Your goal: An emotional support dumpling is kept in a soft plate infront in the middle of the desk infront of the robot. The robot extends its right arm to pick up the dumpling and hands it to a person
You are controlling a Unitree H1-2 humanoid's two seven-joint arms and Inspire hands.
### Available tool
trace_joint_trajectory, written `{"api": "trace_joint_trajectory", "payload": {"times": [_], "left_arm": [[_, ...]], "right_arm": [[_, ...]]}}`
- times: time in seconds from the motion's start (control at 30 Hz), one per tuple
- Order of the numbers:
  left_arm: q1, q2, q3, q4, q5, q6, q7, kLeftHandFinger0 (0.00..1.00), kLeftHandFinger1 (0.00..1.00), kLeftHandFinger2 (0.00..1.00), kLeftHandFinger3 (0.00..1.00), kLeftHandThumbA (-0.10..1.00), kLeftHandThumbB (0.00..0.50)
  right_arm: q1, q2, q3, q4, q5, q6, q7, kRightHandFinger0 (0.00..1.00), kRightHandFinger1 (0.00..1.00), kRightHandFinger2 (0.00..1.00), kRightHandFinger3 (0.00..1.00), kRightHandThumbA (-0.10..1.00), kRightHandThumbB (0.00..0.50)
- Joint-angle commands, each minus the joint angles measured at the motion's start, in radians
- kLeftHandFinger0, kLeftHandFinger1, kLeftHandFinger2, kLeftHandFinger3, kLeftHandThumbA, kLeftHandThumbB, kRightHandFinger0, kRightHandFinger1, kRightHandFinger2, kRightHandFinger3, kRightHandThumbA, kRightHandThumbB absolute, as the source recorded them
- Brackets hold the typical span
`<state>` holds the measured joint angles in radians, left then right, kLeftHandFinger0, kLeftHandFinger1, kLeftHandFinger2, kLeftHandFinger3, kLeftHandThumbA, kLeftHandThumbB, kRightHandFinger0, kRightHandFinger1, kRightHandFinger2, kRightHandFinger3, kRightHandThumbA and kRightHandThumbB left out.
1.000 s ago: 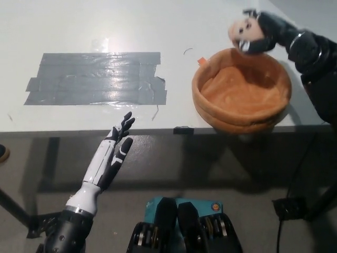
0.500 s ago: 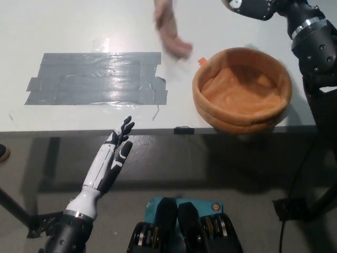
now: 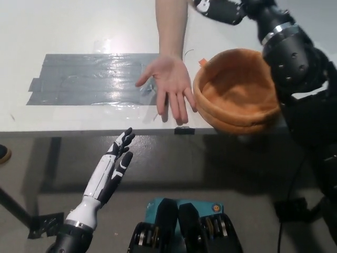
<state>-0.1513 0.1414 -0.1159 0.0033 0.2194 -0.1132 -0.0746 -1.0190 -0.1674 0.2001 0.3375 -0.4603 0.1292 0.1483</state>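
My black right hand is raised at the picture's top edge, above the far rim of the orange soft plate and beside a person's forearm. It stays shut on the dumpling, which is almost wholly hidden and cropped by the top edge. The plate is empty and sits near the table's front edge on the right. A person's hand lies palm up over the table, just left of the plate, with nothing in it. My white left hand rests open below the table's front edge at lower left.
A patch of grey tape covers the left half of the white table. My black right arm runs down the right side past the plate. A small black clip sits on the table's front edge.
My right hand has carried the dumpling up and left, from the plate's far rim to the top edge. The person's hand has come down from the top and spread palm up beside the plate.
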Motion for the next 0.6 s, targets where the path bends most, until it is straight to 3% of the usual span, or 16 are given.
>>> {"api": "trace_joint_trajectory", "payload": {"times": [0.0, 0.07, 0.17, 0.2, 0.23, 0.27, 0.3, 0.4, 0.43, 0.47, 0.5, 0.53, 0.57], "left_arm": [[-0.022, -0.001, -0.005, -0.019, -0.007, -0.011, -0.009, 1.0, 1.0, 1.0, 1.0, 1.0, 0.121], [-0.025, -0.003, -0.004, -0.019, -0.009, -0.003, -0.008, 1.0, 1.0, 1.0, 1.0, 1.0, 0.138], [-0.031, -0.003, -0.005, -0.019, -0.002, -0.006, -0.007, 1.0, 1.0, 1.0, 1.0, 1.0, 0.132], [-0.03, -0.002, -0.007, -0.019, 0.002, -0.007, -0.007, 1.0, 1.0, 1.0, 1.0, 1.0, 0.13], [-0.032, 0.0, -0.009, -0.017, 0.007, -0.01, -0.007, 1.0, 1.0, 1.0, 1.0, 1.0, 0.127], [-0.033, 0.002, -0.01, -0.014, 0.009, -0.015, -0.007, 1.0, 1.0, 1.0, 1.0, 1.0, 0.126], [-0.035, 0.004, -0.011, -0.011, 0.009, -0.02, -0.008, 1.0, 1.0, 1.0, 1.0, 1.0, 0.126], [-0.039, 0.008, -0.011, -0.01, 0.012, -0.025, -0.009, 1.0, 1.0, 1.0, 1.0, 1.0, 0.124], [-0.04, 0.009, -0.011, -0.01, 0.013, -0.025, -0.008, 1.0, 1.0, 1.0, 1.0, 1.0, 0.122], [-0.04, 0.008, -0.011, -0.009, 0.013, -0.027, -0.007, 1.0, 1.0, 1.0, 1.0, 1.0, 0.117], [-0.04, 0.009, -0.011, -0.008, 0.014, -0.028, -0.007, 1.0, 1.0, 1.0, 1.0, 1.0, 0.117], [-0.04, 0.009, -0.011, -0.007, 0.013, -0.029, -0.007, 1.0, 1.0, 1.0, 1.0, 1.0, 0.117], [-0.039, 0.008, -0.012, -0.008, 0.013, -0.029, -0.007, 1.0, 1.0, 1.0, 1.0, 1.0, 0.12]], "right_arm": [[-0.123, 0.041, 0.029, 0.132, -0.028, -0.071, -0.076, 0.26, 0.7, 1.0, 0.99, -0.1, 0.187], [-0.154, 0.057, 0.054, 0.23, -0.047, -0.102, -0.105, 0.14, 0.63, 1.0, 0.96, -0.1, 0.191], [-0.196, 0.091, 0.09, 0.391, -0.068, -0.138, -0.161, 0.06, 0.59, 1.0, 1.0, -0.1, 0.156], [-0.201, 0.097, 0.101, 0.422, -0.076, -0.139, -0.169, 0.12, 0.7, 1.0, 1.0, -0.1, 0.169], [-0.207, 0.105, 0.112, 0.466, -0.08, -0.146, -0.184, 0.18, 0.73, 1.0, 1.0, -0.1, 0.124], [-0.214, 0.117, 0.122, 0.519, -0.083, -0.161, -0.201, 0.16, 0.68, 0.97, 0.94, -0.1, 0.135], [-0.218, 0.131, 0.134, 0.579, -0.084, -0.182, -0.221, 0.09, 0.53, 0.77, 0.74, -0.1, 0.158], [-0.226, 0.159, 0.159, 0.686, -0.085, -0.217, -0.266, 0.0, 0.44, 0.84, 0.72, -0.1, 0.181], [-0.223, 0.168, 0.163, 0.714, -0.078, -0.222, -0.261, 0.0, 0.43, 0.86, 0.76, -0.1, 0.18], [-0.222, 0.178, 0.169, 0.743, -0.076, -0.223, -0.26, 0.0, 0.48, 0.95, 0.87, -0.1, 0.169], [-0.225, 0.179, 0.171, 0.752, -0.075, -0.227, -0.263, 0.01, 0.49, 0.94, 0.87, -0.1, 0.199], [-0.226, 0.186, 0.18, 0.779, -0.079, -0.238, -0.273, 0.0, 0.49, 0.96, 0.92, -0.1, 0.168], [-0.227, 0.194, 0.188, 0.807, -0.083, -0.231, -0.276, 0.0, 0.51, 0.97, 0.96, -0.1, 0.18]]}}
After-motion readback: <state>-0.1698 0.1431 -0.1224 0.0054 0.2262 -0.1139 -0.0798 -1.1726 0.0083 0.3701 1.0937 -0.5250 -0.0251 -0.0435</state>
